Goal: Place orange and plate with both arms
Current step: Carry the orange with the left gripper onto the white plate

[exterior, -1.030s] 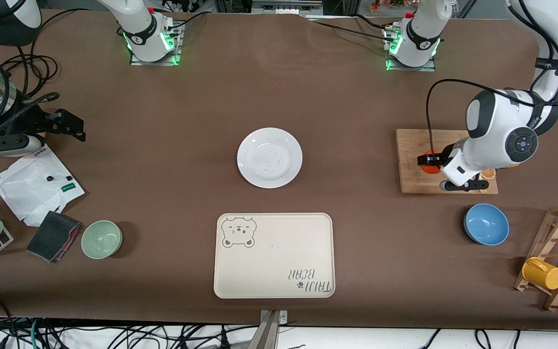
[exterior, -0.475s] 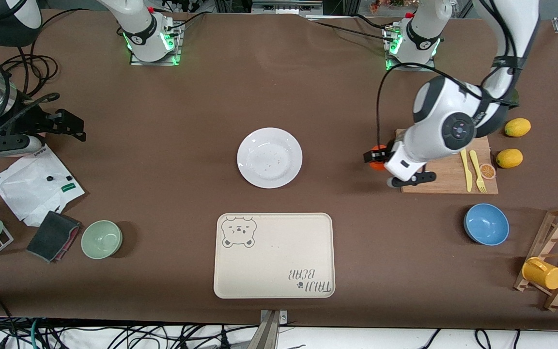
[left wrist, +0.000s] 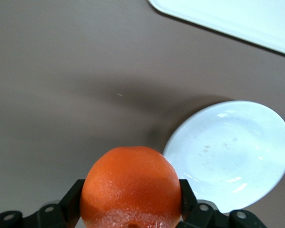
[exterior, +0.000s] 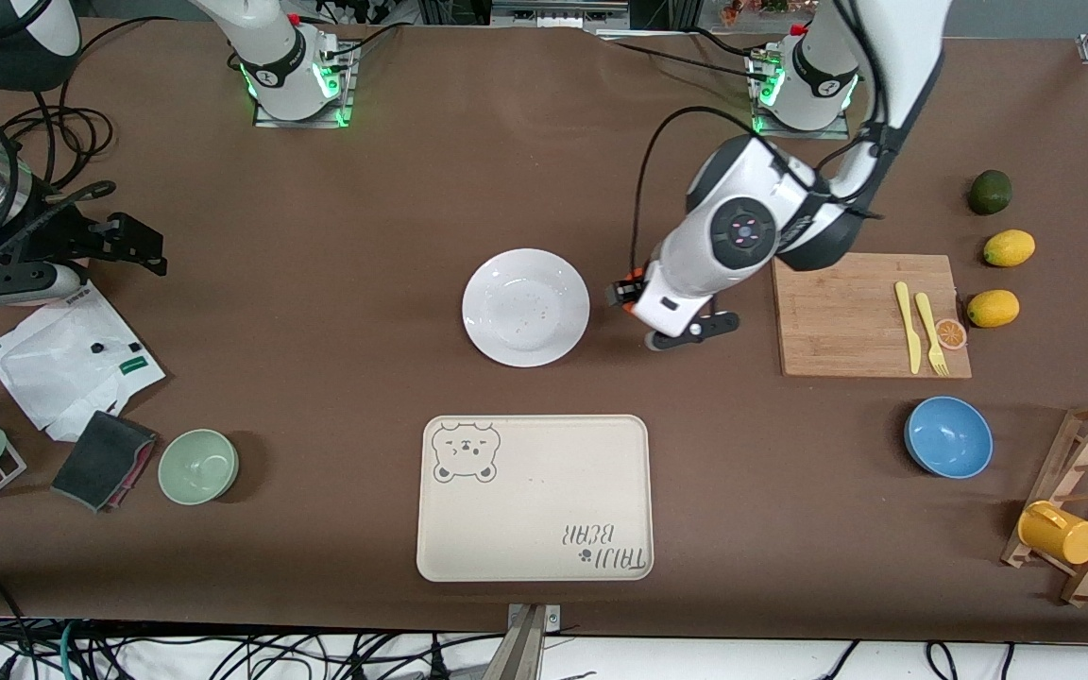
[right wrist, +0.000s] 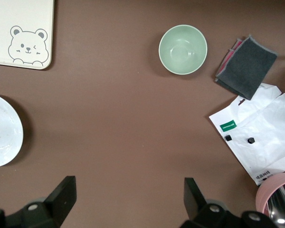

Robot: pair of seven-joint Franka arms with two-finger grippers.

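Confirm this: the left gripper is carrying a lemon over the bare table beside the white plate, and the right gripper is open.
One thing is wrong. The left gripper carries an orange, not a lemon: the left wrist view shows a round red-orange fruit clamped between the fingers. It does hang over the bare table beside the plate, and the right gripper is open.

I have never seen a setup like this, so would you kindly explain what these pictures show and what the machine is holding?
Two robot arms stand at a brown table. One picture looks down from a high camera facing them; the other two come from cameras on each arm's wrist. The left tool is shut on the orange, over bare table beside the white plate. The right tool is open and empty; that arm waits over its end of the table. Nearer the camera lies a bear tray; toward the left arm's end is a cutting board.
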